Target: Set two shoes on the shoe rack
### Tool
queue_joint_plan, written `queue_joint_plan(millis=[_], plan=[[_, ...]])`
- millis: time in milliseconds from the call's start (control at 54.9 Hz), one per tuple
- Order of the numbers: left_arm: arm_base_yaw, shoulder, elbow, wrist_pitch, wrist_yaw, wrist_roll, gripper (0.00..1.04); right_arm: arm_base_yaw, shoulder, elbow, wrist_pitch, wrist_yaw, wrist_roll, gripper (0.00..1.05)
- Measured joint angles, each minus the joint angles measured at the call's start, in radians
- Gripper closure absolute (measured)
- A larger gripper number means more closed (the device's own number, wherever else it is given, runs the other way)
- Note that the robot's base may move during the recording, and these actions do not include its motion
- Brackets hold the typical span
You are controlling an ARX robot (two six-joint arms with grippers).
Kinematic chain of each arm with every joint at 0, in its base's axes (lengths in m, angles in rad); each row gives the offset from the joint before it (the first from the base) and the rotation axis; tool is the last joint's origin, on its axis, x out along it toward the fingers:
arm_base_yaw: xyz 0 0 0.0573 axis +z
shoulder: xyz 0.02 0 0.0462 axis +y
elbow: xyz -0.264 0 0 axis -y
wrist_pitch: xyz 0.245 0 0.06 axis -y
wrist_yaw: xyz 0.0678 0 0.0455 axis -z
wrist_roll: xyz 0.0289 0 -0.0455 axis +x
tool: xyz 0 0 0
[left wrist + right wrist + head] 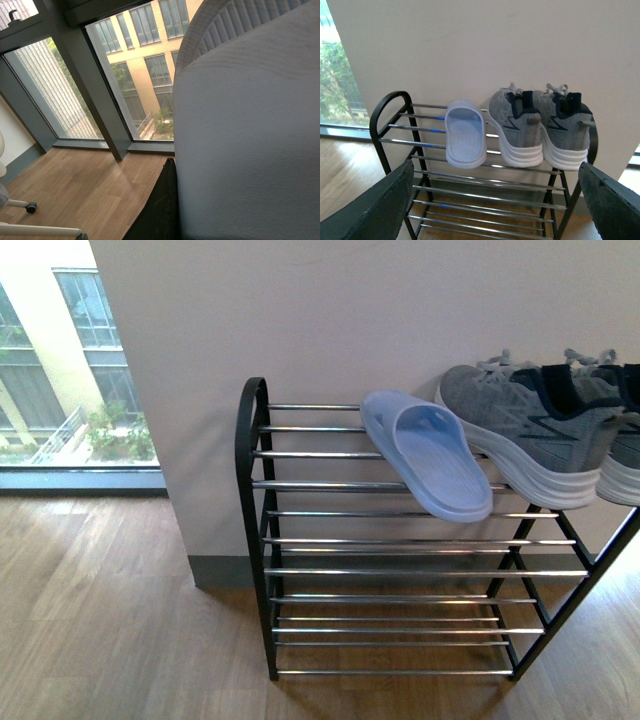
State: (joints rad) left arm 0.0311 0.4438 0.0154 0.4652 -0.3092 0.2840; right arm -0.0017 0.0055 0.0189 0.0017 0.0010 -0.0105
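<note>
Top tier of shoe rack [255,455] held one blue slide [428,454] left of both grey sneakers [540,129]; right gripper [495,210] fingers spread wide, empty; left gripper shut, pale ribbed object [250,140] filling its view, possibly second slide, unplaced.

Front view: no robot body visible. Right wrist cam: two gripper fingers [367,207], broad, dark charcoal/black, matte, slightly grainy surface, rounded edges, tapering inward. No cables, screws or markings visible. Left wrist cam: only one dark black finger [160,210], same matte textured finish, narrow pointed shape; rest of it is hidden.
</note>
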Motion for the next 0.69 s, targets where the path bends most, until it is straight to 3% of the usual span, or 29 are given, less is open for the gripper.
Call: queue_joint_plan(millis=[73, 109, 164, 219, 328, 693], plan=[[0.004, -0.004, 0.004, -0.013, 0.025, -0.016, 1.03, 0.0, -0.002, 0.0, 0.0, 0.002, 0.0, 0.09], [0.034, 0.004, 0.051, -0.165, 0.151, -0.099, 1.03, 0.0, -0.002, 0.0, 0.0, 0.002, 0.0, 0.09], [0.029, 0.096, 0.12, -0.311, 0.249, -0.248, 1.03, 0.0, -0.002, 0.0, 0.0, 0.0, 0.0, 0.09], [-0.008, 0.243, 0.173, -0.29, 0.275, -0.39, 1.03, 0.0, -0.002, 0.0, 0.0, 0.0, 0.0, 0.09], [-0.086, 0.491, 0.299, -0.216, 0.28, -0.516, 1.03, 0.0, -0.002, 0.0, 0.0, 0.0, 0.0, 0.09], [-0.282, 1.084, 0.689, -0.195, 0.241, -0.615, 1.03, 0.0, -0.002, 0.0, 0.0, 0.0, 0.0, 0.09]])
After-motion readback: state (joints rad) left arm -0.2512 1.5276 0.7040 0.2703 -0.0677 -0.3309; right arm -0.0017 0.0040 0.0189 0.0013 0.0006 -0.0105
